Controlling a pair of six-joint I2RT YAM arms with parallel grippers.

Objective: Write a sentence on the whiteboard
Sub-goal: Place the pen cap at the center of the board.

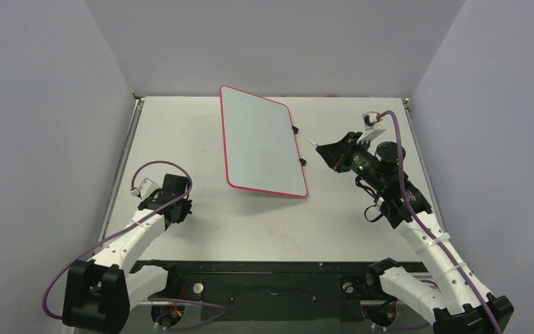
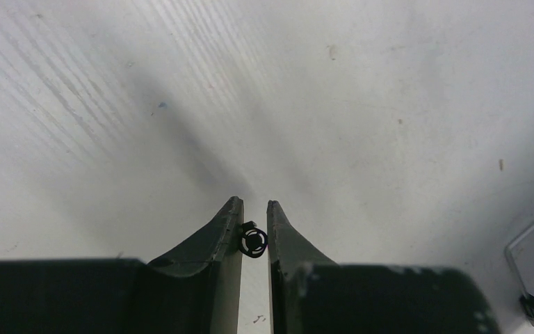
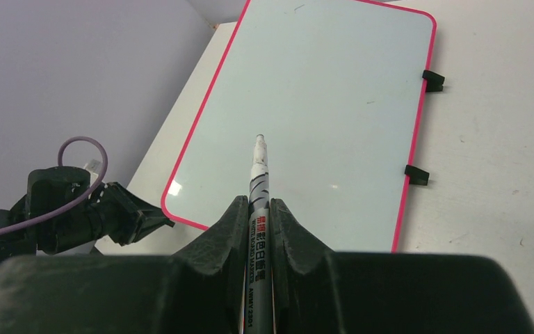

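Note:
The whiteboard (image 1: 261,142) is propped at a tilt over the table at centre back, pale with a red rim, and its surface is blank. No sentence shows on it. It also shows in the right wrist view (image 3: 320,118). My right gripper (image 1: 328,153) hovers just right of the board, shut on a white whiteboard marker (image 3: 259,181). The marker's bare tip (image 1: 311,142) points toward the board, above its surface. My left gripper (image 1: 179,209) is low over the table at the left, shut on a small black round cap (image 2: 254,241).
Two black clips (image 3: 432,80) (image 3: 417,174) sit on the board's right edge. The table (image 1: 181,125) is walled at the back and on both sides. My left arm (image 3: 76,209) shows beyond the board's near left corner.

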